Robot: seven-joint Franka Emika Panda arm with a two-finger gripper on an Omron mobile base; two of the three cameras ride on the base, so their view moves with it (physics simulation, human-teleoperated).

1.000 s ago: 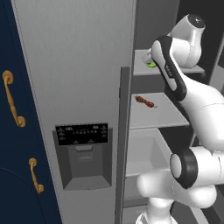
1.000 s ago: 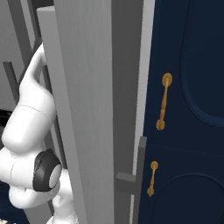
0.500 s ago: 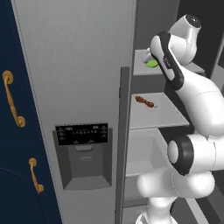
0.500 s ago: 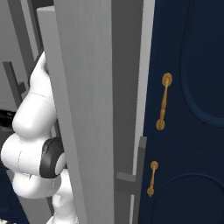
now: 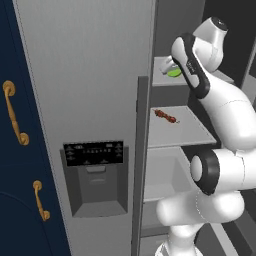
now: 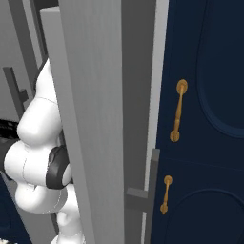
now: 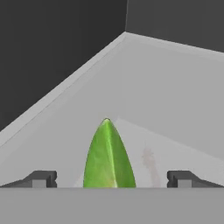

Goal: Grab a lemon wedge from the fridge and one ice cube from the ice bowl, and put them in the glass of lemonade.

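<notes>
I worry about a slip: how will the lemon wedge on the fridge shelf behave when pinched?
The lemon wedge tapers to a point, so it may squirt out of the open tool if pinched near the tip. It looks small, so probably light. Lying on a smooth shelf, it may slide if nudged.

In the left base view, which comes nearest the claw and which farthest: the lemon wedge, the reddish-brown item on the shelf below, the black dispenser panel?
1. The lemon wedge, on the upper fridge shelf, right at the claw, between its open tips.
2. The reddish-brown item, one shelf lower.
3. The black dispenser panel, lower still, on the left door's front.
</notes>
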